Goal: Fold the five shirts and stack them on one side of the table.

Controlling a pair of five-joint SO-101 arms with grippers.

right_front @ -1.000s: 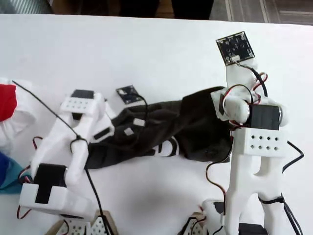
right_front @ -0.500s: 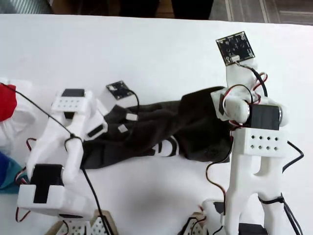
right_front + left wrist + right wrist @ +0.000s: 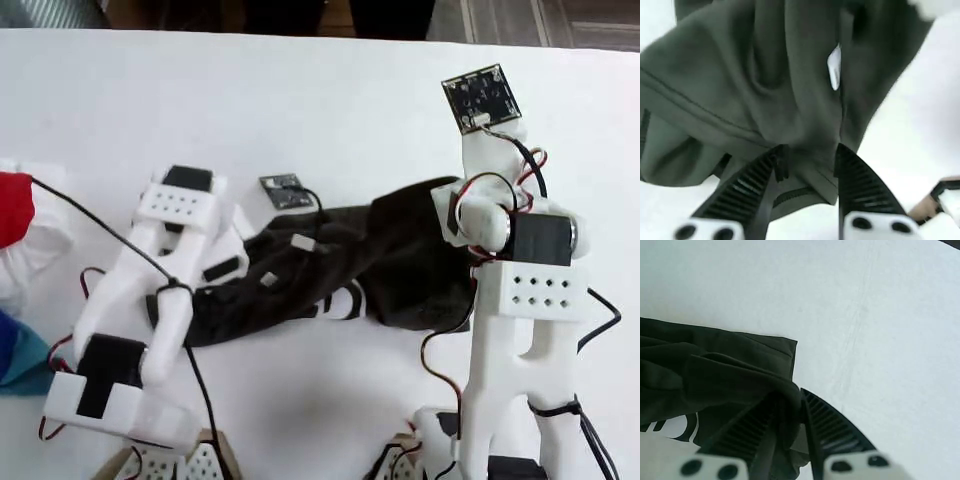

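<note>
A dark shirt [image 3: 400,260] lies crumpled across the middle of the white table [image 3: 320,100], stretched between both arms. My left gripper [image 3: 240,268] is at the shirt's left end. In the left wrist view it [image 3: 807,160] is shut on a bunched fold of the shirt [image 3: 765,80], near a small white label [image 3: 834,65]. My right gripper [image 3: 460,240] sits over the shirt's right end. Up close it [image 3: 790,407] pinches a fold of the shirt [image 3: 700,370] just above the tabletop.
A heap of other shirts lies at the table's left edge: red [image 3: 12,205], white [image 3: 30,250] and blue-teal [image 3: 18,355]. The far half of the table is bare white. Loose cables run along both arms.
My left arm swung left, then came back to the right and a little farther away, carrying the shirt's left end with it. The right arm stayed still.
</note>
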